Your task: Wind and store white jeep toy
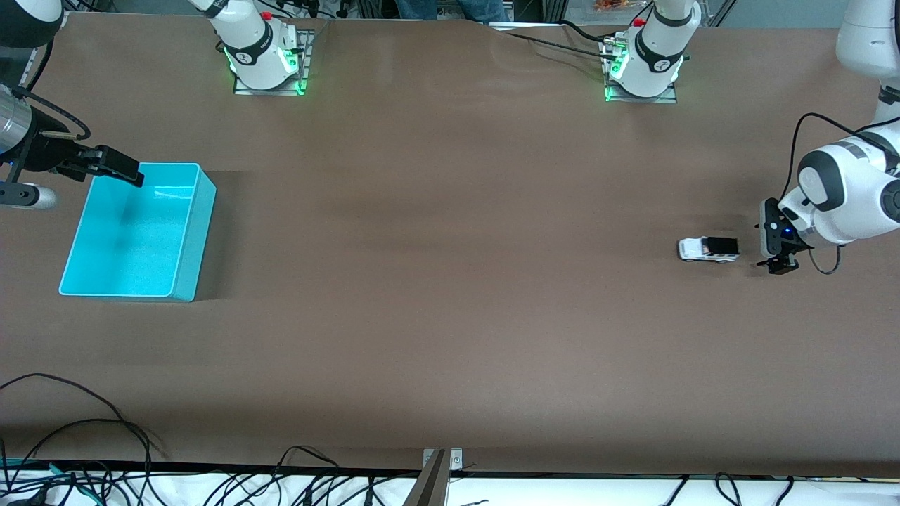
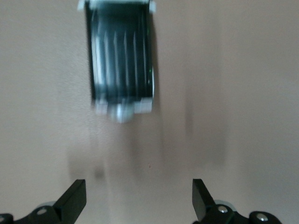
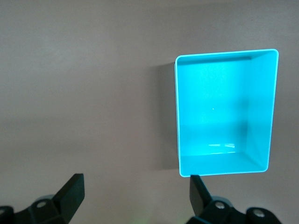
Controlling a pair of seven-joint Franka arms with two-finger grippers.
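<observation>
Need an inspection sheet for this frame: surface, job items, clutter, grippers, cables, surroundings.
Surface: brown table, bare.
Job's things: white jeep toy on the table toward the left arm's end; turquoise bin toward the right arm's end, nothing in it.
Clutter: nothing seen.
Grippers: left gripper open, low beside the jeep, not touching; right gripper open, over the bin's rim, waiting.
Cables: black cables along the table edge nearest the front camera.
Surroundings: arm bases lit green.

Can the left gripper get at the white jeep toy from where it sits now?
Probably yes. The left gripper is open, right beside the white jeep toy at the left arm's end of the table, with only bare tabletop between them.
</observation>
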